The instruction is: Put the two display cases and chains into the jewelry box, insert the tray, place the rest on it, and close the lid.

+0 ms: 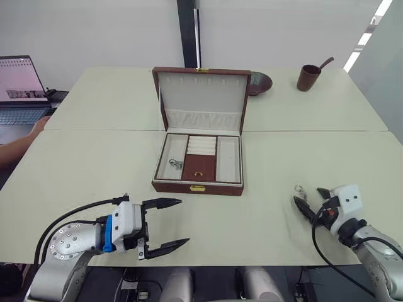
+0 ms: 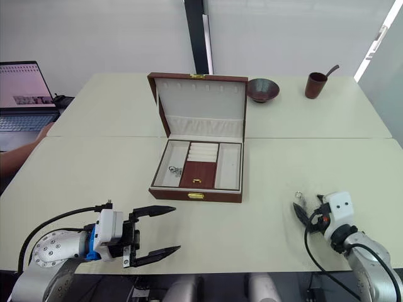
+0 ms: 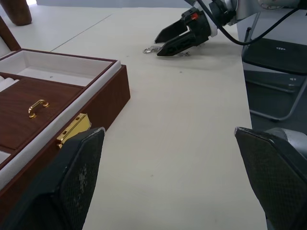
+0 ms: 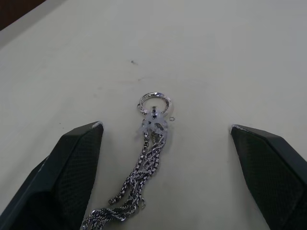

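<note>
chain (image 4: 152,125) lies on the counter (image 1: 264,207) between the right tool's (image 4: 163,143) wide-spread fingers, right of the open box (image 1: 198,165); left tool (image 1: 165,228) gapes wide, empty

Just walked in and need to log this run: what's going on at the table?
A two-armed robot is packing a jewelry box, which stands open with its lid up and the tray already inside. One chain lies in the box's left compartment. The right gripper, jaws open, sits over another chain lying on the table. The left gripper hovers open near the table's front edge, holding nothing.
</note>
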Controlling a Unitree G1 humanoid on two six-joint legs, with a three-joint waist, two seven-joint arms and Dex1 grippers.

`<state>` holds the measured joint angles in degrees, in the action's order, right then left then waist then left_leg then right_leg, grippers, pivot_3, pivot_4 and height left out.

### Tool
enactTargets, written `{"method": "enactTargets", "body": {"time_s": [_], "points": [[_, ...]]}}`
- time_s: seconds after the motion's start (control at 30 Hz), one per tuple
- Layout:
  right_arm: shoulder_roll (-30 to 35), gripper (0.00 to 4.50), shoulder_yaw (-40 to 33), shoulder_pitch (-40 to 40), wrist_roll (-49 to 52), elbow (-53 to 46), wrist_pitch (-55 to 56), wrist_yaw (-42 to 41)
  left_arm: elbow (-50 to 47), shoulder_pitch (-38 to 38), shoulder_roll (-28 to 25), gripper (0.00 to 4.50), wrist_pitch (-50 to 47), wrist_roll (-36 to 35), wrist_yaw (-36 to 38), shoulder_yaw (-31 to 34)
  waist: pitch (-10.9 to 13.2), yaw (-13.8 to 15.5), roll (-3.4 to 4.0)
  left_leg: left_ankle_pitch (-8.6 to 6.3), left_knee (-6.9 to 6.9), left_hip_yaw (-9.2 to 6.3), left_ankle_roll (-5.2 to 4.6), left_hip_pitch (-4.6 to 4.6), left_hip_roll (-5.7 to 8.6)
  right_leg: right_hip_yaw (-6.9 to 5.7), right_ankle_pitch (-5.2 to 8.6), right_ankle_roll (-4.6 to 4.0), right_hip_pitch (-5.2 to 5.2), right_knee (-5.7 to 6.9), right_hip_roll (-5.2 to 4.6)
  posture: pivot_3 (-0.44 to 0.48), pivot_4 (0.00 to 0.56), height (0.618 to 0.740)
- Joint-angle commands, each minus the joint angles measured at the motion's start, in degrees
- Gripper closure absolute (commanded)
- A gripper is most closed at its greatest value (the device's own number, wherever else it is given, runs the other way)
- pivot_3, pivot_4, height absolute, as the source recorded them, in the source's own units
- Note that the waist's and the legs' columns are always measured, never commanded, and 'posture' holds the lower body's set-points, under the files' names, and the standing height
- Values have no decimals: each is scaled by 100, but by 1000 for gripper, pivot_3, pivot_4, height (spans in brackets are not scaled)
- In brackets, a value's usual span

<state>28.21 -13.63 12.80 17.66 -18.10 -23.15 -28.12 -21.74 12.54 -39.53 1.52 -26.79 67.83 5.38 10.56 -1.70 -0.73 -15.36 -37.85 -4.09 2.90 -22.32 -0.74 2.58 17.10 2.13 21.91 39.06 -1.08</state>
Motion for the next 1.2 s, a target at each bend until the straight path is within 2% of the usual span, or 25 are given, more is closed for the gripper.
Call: {"method": "enactTargets", "body": {"time_s": [0.03, 0.3, 0.4, 0.5, 0.6, 0.9, 1.2], "points": [[20, 19, 130, -19, -205, -81, -64, 148, -129, -100, 21, 0, 92, 22, -119, -2, -1, -1, -1, 0, 0, -1, 0, 0, 0, -1, 0, 0, 0, 0, 1, 0, 150, 740], [24, 19, 269, 52, -329, 20, -217, 165, -148, -135, 16, 0, 121, 39, -226, -42, -8, -13, -10, -1, 4, -1, -1, 46, -3, -2, 3, -3, -43, -7, 2, 0, 150, 740], [-5, 584, 268, 61, -283, 28, -263, 148, -165, -158, 20, 0, 85, 22, -286, -56, -14, -12, -18, -1, 4, -2, -1, 50, -3, -2, 4, -2, -48, -8, 2, 0, 150, 740], [-31, 1618, 251, 32, -255, 60, -251, 150, -159, -213, 36, 0, 67, 25, -336, -78, -17, -8, -23, -1, 4, -3, -1, 50, -2, -4, 4, -2, -49, -9, 2, 0, 150, 740], [-56, 2378, 244, -3, -237, 83, -229, 153, -144, -284, 63, 0, 20, 5, -409, -99, -18, -8, -23, -1, 4, -4, -1, 50, -2, -4, 4, -2, -50, -9, 1, 0, 150, 740], [-91, 4258, 236, -17, -178, 25, -136, 120, -102, -316, 87, 0, 23, -4, -473, -105, -18, -7, -23, -1, 5, -6, -1, 50, -3, -5, 5, -3, -50, -10, 2, 0, 150, 740], [107, 4333, 82, -191, 251, -354, 5, -411, -162, -231, 176, 0, -15, -29, -576, -131, -13, -9, -16, -1, 6, -5, -1, 49, -3, -4, 5, -4, -48, -10, 2, 0, 150, 740]]}}
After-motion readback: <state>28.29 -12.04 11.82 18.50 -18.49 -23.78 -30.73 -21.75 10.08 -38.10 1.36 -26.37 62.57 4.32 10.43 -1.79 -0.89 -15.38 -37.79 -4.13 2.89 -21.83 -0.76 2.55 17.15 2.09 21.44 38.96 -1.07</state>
